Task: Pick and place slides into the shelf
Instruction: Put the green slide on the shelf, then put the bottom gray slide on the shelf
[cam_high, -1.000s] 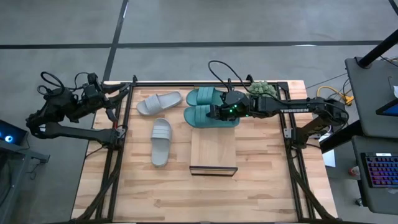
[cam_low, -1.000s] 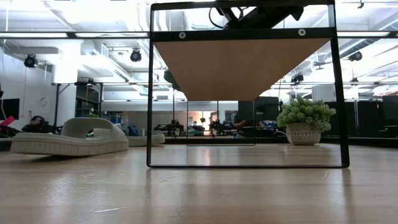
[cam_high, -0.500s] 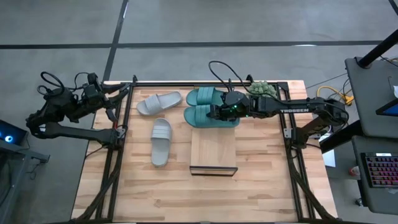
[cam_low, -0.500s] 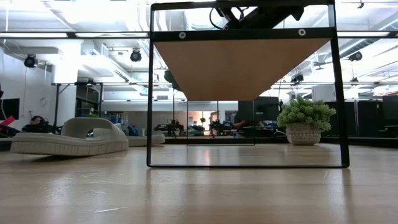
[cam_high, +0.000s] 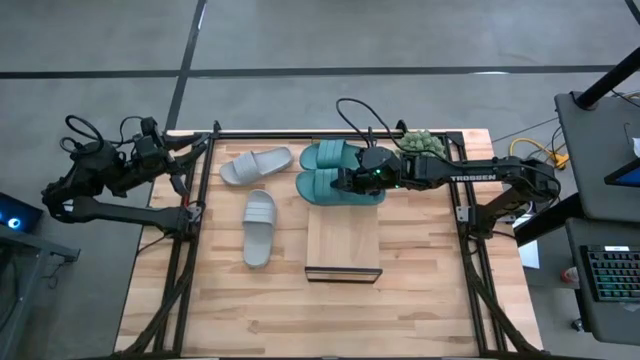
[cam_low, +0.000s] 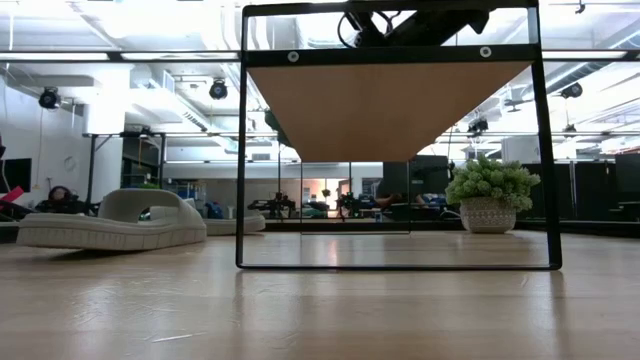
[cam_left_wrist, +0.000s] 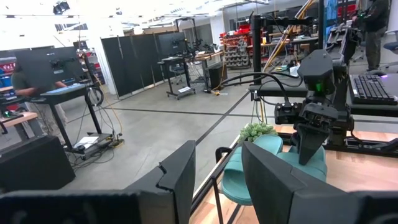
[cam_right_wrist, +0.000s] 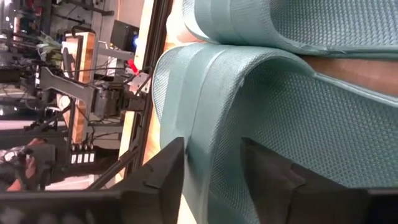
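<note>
Two teal slides lie side by side at the table's far middle: one (cam_high: 330, 155) farther off, the other (cam_high: 335, 188) across the far end of the shelf (cam_high: 343, 240). I cannot tell whether that one rests on the shelf. My right gripper (cam_high: 347, 182) is over this nearer teal slide (cam_right_wrist: 298, 118), open, with a finger on each side of its strap's edge (cam_right_wrist: 211, 112). Two grey slides (cam_high: 256, 165) (cam_high: 259, 228) lie soles down on the table to the left. My left gripper (cam_left_wrist: 217, 152) waits open beyond the table's far left corner. My right gripper's fingers (cam_right_wrist: 168, 168) stand on both sides of the nearer teal slide's strap edge (cam_right_wrist: 208, 130), coming slantwise from above and from the table's right. I cannot tell whether either finger touches the strap. The slide lies flat, not lifted.
A potted plant (cam_high: 425, 143) stands at the far right of the table, just behind my right arm. Dark frame rails (cam_high: 190, 220) run along the table's left and right sides. Bare wood stretches in front of the shelf toward the near edge.
</note>
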